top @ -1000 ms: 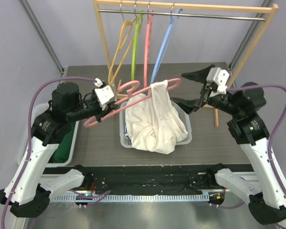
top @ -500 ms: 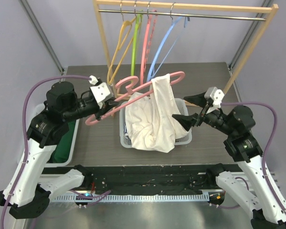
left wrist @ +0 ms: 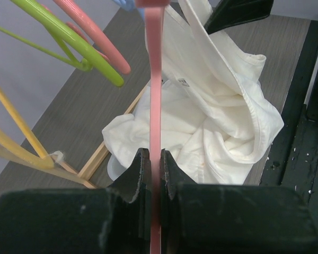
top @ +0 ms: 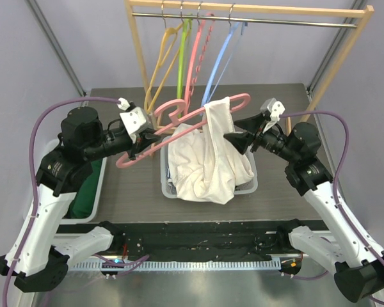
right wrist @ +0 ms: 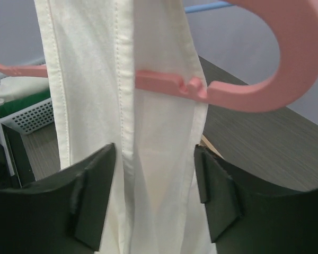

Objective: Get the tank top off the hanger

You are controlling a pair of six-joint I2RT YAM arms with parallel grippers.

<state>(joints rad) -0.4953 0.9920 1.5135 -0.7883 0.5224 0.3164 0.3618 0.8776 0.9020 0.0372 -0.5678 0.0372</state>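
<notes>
A white tank top hangs by one strap from a pink hanger, its body heaped in a white basket. My left gripper is shut on the pink hanger and holds it in the air, tilted up to the right. My right gripper is open, its jaws on either side of the hanging strap just below the hanger's arm. The tank top also shows in the left wrist view.
A wooden rack at the back carries yellow, green, pink and blue hangers. A white bin with green cloth stands at the left. The rack's right post is close behind my right arm.
My right gripper moved down from beside the basket until it straddled the strap. The left gripper raised the hanger slightly.
</notes>
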